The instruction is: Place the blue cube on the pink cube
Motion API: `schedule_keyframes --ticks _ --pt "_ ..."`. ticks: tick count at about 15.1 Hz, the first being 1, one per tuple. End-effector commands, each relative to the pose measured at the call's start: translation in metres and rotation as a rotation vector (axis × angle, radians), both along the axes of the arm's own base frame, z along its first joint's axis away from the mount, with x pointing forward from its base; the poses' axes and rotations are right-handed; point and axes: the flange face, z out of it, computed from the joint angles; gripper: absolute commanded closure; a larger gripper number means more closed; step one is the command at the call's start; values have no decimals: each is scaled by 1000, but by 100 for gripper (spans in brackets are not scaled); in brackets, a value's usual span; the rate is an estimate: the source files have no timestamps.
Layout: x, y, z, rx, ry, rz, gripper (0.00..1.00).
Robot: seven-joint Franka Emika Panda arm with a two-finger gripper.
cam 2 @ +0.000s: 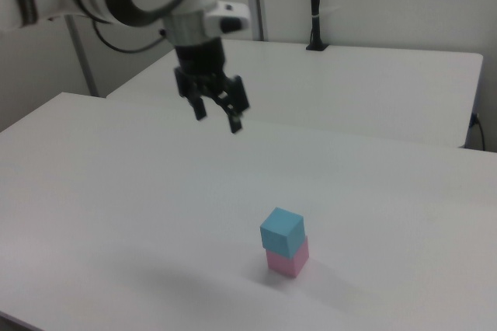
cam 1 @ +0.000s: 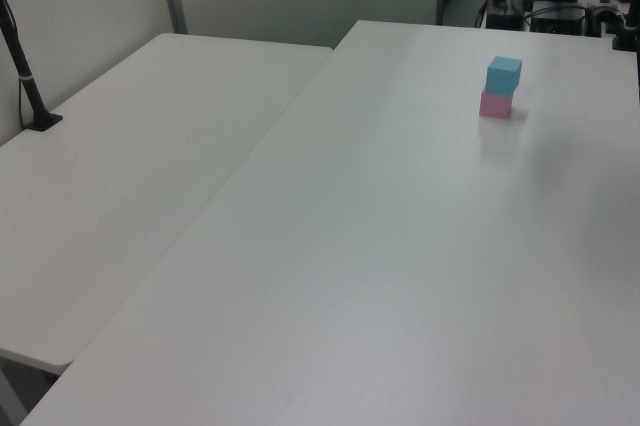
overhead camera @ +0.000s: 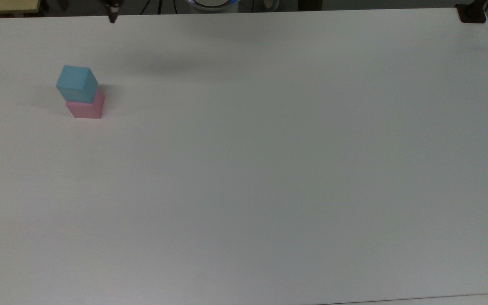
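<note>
The blue cube (overhead camera: pixel 77 83) sits on the pink cube (overhead camera: pixel 86 107), slightly turned, near the top view's left edge of the white table (overhead camera: pixel 269 169). You see bare tabletop on every side and a second table (cam 1: pixel 120 176) alongside. The gripper (cam 2: pixel 219 120) hangs high above, well apart, fingers spread, holding nothing.

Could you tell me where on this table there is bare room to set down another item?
Nearly all of the white table is bare. The one taken spot is near the top view's left edge, where the blue cube sits on the pink cube. The open gripper hangs in the air, apart from them.
</note>
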Motion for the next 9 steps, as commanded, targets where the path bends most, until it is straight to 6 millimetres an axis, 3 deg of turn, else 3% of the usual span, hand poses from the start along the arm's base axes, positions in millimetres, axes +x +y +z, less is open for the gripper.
schedule_keyframes --ticks 1,4,9 --pt "-16 29 26 20 -20 12 0" --pt "-13 45 22 30 3 115 0" --pt "-13 42 22 7 11 295 0"
